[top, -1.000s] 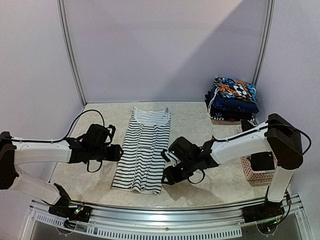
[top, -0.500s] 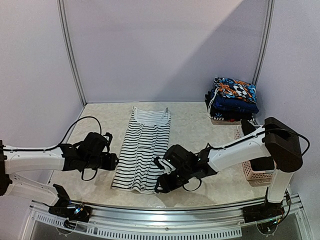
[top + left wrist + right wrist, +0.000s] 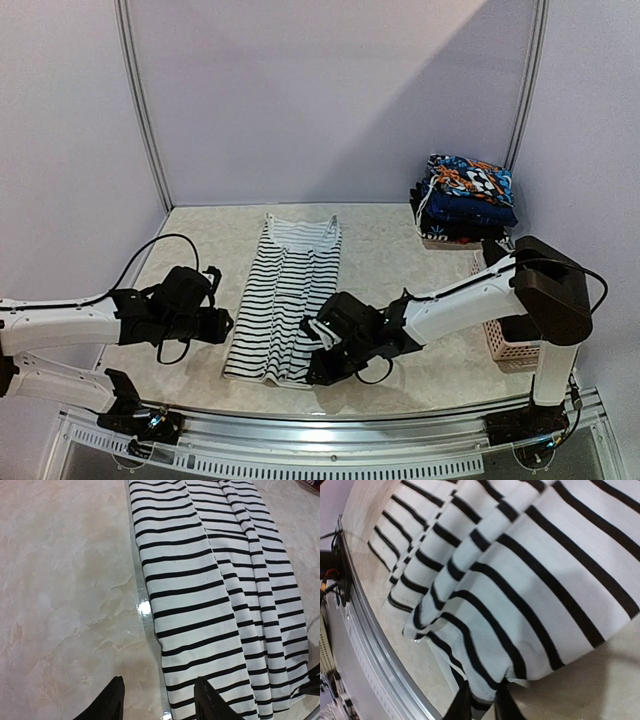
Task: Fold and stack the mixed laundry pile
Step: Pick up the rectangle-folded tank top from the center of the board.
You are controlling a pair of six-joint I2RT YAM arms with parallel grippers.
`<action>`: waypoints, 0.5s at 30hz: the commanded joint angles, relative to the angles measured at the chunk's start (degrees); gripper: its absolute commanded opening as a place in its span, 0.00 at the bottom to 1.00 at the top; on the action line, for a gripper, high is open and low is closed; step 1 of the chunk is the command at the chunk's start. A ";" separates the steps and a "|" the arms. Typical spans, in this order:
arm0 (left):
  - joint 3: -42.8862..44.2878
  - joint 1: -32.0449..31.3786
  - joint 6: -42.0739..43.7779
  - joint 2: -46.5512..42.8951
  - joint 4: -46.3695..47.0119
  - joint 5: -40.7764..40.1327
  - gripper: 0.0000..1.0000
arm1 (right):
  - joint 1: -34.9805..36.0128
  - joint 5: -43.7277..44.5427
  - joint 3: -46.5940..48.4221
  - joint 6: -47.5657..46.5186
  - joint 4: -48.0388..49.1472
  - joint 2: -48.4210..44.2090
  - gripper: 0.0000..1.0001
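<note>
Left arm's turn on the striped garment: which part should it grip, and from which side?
Best bet: grip the near-left hem corner, coming in low from the left over bare table. The striped garment lies flat and narrow, its left edge free beside the open left gripper, and the right gripper has the near-right corner between its fingers.

no readable text anywhere here.

pink basket (image 3: 503,348): mostly hidden behind right arm (image 3: 465,296)
striped garment (image 3: 520,580): cut off by right wrist view's edges
right claw (image 3: 481,706): mostly below frame
</note>
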 commanded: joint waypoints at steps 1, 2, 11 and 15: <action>-1.10 -2.00 1.64 -1.91 -2.35 1.79 0.47 | 0.68 3.97 -0.94 -0.63 -9.54 3.18 0.08; -1.05 -2.36 1.72 -1.98 -2.43 2.19 0.47 | 0.70 4.58 -0.97 -0.84 -10.54 3.01 0.05; 1.12 -7.69 2.95 0.42 -2.77 6.45 0.46 | 0.69 3.76 -8.64 -1.57 -12.59 0.89 0.00; 1.87 -10.41 2.64 1.42 -5.08 8.71 0.46 | 0.65 2.14 -11.71 -1.42 -11.97 -1.79 0.00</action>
